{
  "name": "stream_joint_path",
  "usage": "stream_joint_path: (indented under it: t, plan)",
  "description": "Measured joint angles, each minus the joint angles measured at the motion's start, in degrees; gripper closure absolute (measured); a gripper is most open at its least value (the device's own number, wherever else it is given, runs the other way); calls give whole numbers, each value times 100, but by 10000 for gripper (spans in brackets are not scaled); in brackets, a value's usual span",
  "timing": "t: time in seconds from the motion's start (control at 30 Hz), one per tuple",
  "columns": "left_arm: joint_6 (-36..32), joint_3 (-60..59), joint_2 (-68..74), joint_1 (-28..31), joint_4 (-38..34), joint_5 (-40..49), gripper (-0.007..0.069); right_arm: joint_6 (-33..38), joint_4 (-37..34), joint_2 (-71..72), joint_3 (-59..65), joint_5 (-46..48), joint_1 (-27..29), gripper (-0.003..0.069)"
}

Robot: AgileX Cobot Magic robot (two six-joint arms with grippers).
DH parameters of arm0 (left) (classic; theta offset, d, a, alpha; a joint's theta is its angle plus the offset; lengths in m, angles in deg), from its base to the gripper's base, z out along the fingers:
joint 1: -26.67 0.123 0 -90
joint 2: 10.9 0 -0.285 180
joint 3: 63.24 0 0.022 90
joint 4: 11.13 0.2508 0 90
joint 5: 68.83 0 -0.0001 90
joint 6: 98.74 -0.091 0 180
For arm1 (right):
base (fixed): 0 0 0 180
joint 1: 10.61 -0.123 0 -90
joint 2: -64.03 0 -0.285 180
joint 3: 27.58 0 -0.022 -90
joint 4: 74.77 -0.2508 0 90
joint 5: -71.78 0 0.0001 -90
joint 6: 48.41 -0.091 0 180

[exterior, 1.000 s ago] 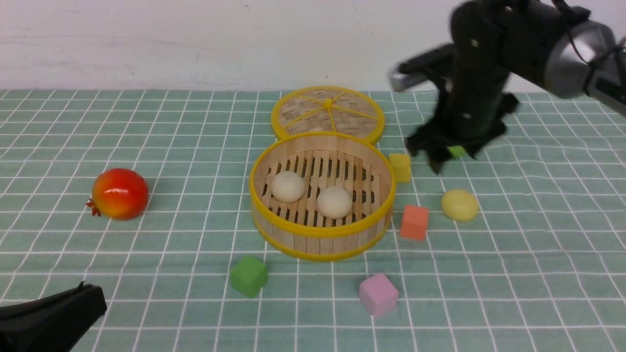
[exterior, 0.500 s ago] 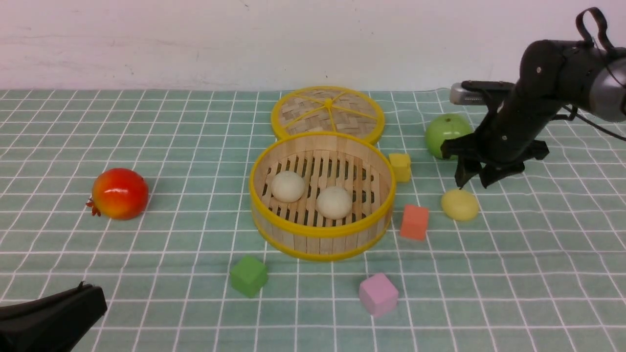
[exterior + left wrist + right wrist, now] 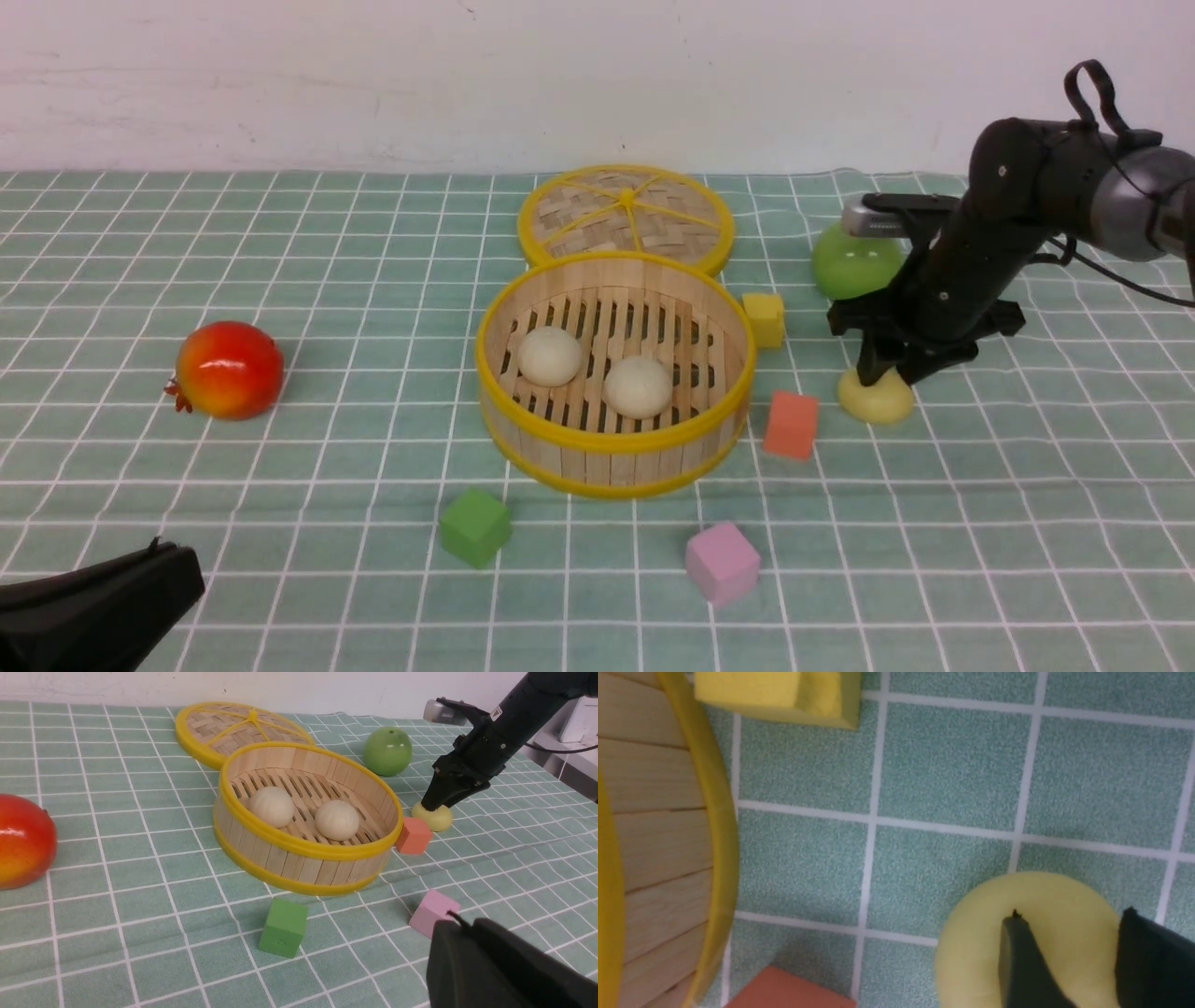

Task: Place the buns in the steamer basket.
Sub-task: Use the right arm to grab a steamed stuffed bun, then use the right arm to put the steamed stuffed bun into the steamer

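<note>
Nearest, in the left corner: black bulk of the left gripper [image 3: 103, 597], fingers almost closed. Next, on green checked cloth [image 3: 280, 280]: a pink cube [image 3: 722, 562] right of centre, a green cube [image 3: 475, 526] left of it. Behind those, at centre: the steamer basket [image 3: 611, 446], round bamboo with yellow rims, holding an off-white bun [image 3: 550, 356] at left and a second off-white bun [image 3: 638, 385] at right on its slatted floor. Just right of the basket: an orange cube [image 3: 791, 424]. Further right, outside the basket: the pale yellow bun [image 3: 876, 399], resting on the cloth. Set down on its top: the right gripper [image 3: 892, 373], fingertips [image 3: 1017, 961] touching the bun, jaws partly apart, a strip of bun visible between. Far left: a red fruit [image 3: 229, 370]. Beside the basket's far right rim: a yellow cube [image 3: 764, 319]. Farther right: a green apple [image 3: 845, 269], partly behind the right arm. Farthest: a flat woven lid [image 3: 625, 217], just behind the basket.
</note>
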Motion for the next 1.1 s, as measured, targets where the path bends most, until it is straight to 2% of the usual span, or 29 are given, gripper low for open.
stream_joint_path:
  t: [0.23,0.3,0.43,0.57,0.6,0.63,0.73,0.97,1.1]
  plan:
    - [0,0,0,0,0,0,596,372,0,78,0,28,0,628]
    - [0,0,0,0,0,0,596,434,-26,234,0,129,0,655]
    - [0,0,0,0,0,0,592,591,-254,645,0,206,-77,655]
    - [0,0,0,0,0,0,585,1106,-1122,1105,0,-133,-417,655]
    - [0,0,0,0,0,0,585,1133,-1122,1117,0,-133,-443,655]
    - [0,0,0,0,0,0,585,1387,-1528,1157,0,-509,-686,655]
    - [0,0,0,0,0,0,583,1673,-1930,1057,0,-1179,-1085,655]
    - [0,0,0,0,0,0,575,1793,-2000,521,0,-2315,-1587,642]
    - [0,0,0,0,0,0,568,1798,-1982,79,0,-2809,-1693,575]
